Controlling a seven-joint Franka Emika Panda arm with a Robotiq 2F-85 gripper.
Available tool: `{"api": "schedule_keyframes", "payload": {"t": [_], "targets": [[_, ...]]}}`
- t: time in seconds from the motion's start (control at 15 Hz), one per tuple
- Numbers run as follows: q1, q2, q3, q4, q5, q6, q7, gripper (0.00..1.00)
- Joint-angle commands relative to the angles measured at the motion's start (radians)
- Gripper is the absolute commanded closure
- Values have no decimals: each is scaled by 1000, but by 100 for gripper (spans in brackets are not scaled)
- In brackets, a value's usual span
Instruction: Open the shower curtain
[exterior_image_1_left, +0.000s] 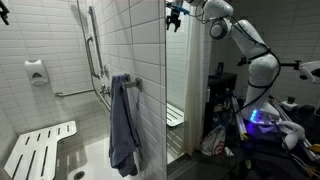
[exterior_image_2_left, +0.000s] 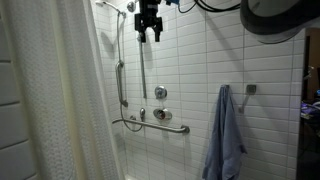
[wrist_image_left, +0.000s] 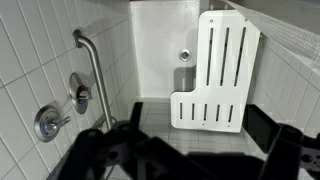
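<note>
Shower curtain (exterior_image_2_left: 50, 90) at left side of stall in an exterior view, in front of tiled wall (exterior_image_2_left: 190, 60). End effector (exterior_image_2_left: 148, 36) high up near wall, right of curtain, apart from it. Vertical grab bar (exterior_image_2_left: 122, 80) below and left of end effector. Horizontal grab bar (exterior_image_2_left: 152, 126) lower, with two valve knobs (exterior_image_2_left: 160, 92) above it. Towel (exterior_image_2_left: 225, 135) hangs well right, hook (exterior_image_2_left: 248, 88) beside its top. Wrist view: shower seat (wrist_image_left: 215, 75) at right, floor drain (wrist_image_left: 185, 56) just left of it. Soap dispenser (exterior_image_1_left: 36, 71) on wall above seat.
</note>
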Motion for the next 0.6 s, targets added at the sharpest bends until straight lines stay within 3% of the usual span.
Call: {"api": "schedule_keyframes", "payload": {"t": [0.0, 0.4, 0.53], "targets": [[1, -19, 1, -19, 1, 0, 61, 0], [3, -18, -3, -18, 1, -2, 152, 0], [-1, -11, 1, -21, 0, 9, 121, 0]]}}
